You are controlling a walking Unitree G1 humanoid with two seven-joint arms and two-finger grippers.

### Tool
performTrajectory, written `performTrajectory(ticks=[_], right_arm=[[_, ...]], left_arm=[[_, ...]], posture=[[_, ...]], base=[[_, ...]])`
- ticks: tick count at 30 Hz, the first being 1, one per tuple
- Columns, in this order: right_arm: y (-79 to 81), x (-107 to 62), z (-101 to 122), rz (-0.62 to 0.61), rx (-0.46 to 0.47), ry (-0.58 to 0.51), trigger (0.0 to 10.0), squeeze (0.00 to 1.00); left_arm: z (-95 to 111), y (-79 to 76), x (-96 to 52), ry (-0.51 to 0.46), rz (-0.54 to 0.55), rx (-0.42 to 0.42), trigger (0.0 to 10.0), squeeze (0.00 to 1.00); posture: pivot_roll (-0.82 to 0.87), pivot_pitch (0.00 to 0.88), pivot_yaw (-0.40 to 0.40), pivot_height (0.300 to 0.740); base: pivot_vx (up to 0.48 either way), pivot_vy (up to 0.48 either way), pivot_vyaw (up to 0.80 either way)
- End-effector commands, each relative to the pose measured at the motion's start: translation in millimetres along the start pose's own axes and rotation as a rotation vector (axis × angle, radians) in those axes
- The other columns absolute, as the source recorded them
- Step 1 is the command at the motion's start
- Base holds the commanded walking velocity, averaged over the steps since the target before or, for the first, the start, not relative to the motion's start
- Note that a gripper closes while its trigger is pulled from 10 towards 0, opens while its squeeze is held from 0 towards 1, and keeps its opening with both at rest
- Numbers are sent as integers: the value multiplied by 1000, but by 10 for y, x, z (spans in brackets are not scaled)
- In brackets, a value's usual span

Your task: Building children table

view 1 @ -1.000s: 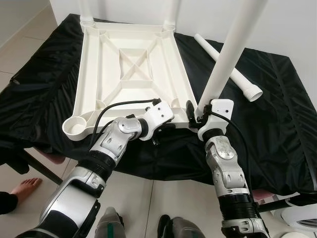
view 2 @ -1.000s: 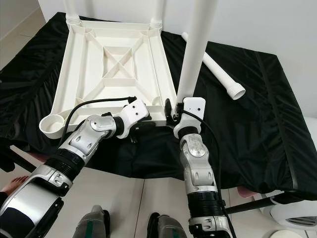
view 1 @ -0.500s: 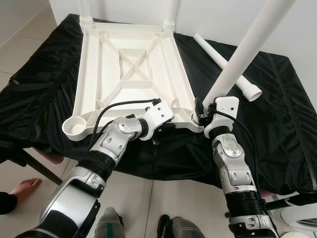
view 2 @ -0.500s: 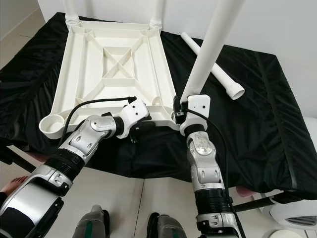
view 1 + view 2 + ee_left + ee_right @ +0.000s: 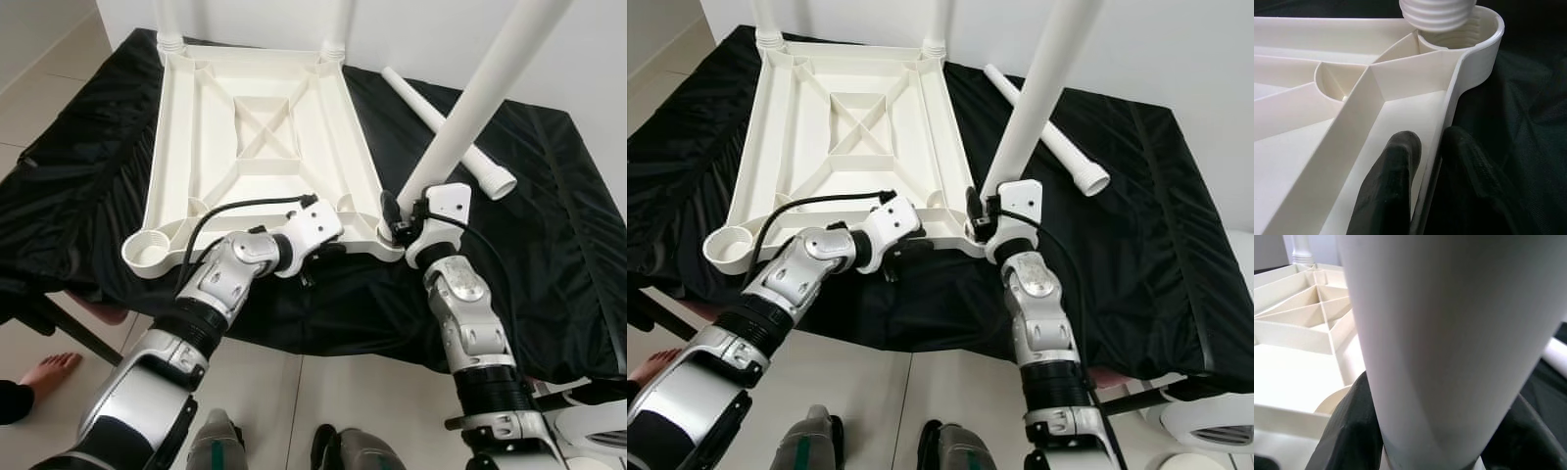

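At 5 o'clock corner socket (image 5: 1462, 36): leg (image 5: 470, 108) pinched by right tool (image 5: 407, 220), tilted; to be uprighted before threading. Left tool (image 5: 1425, 186) clamps tabletop (image 5: 255, 127) rim.

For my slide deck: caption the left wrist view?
Left gripper pinches tabletop rim while threaded leg end meets corner socket.

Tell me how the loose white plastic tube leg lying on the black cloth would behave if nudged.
The loose white plastic tube leg looks round and smooth, so it would probably roll sideways. It appears hollow at its open end, so it is likely light. The wrinkled black cloth under it may slow the roll somewhat.
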State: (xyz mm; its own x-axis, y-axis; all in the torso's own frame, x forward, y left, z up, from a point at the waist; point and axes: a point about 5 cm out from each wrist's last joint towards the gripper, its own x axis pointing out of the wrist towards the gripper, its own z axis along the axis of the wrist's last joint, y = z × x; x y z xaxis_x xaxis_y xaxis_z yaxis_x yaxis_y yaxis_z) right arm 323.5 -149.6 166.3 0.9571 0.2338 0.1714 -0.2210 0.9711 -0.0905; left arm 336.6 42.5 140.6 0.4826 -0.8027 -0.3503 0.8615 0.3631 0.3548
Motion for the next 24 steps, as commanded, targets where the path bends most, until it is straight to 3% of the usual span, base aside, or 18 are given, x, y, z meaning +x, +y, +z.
performTrajectory(ticks=[1,13,24], right_arm=[[-35,-6,-12,11,11,8,10000,0],[-162,21,-14,103,-2,69,10000,0],[-139,-30,-66,185,44,118,10000,0]], left_arm=[[118,-16,24,-28,-5,47,10000,0],[115,-19,18,-26,-7,47,10000,0],[116,-26,22,-27,-11,45,10000,0]], posture=[[52,49,-93,740],[49,55,-96,740],[45,57,-93,740]], base=[[0,0,0],[0,0,0],[0,0,0]])
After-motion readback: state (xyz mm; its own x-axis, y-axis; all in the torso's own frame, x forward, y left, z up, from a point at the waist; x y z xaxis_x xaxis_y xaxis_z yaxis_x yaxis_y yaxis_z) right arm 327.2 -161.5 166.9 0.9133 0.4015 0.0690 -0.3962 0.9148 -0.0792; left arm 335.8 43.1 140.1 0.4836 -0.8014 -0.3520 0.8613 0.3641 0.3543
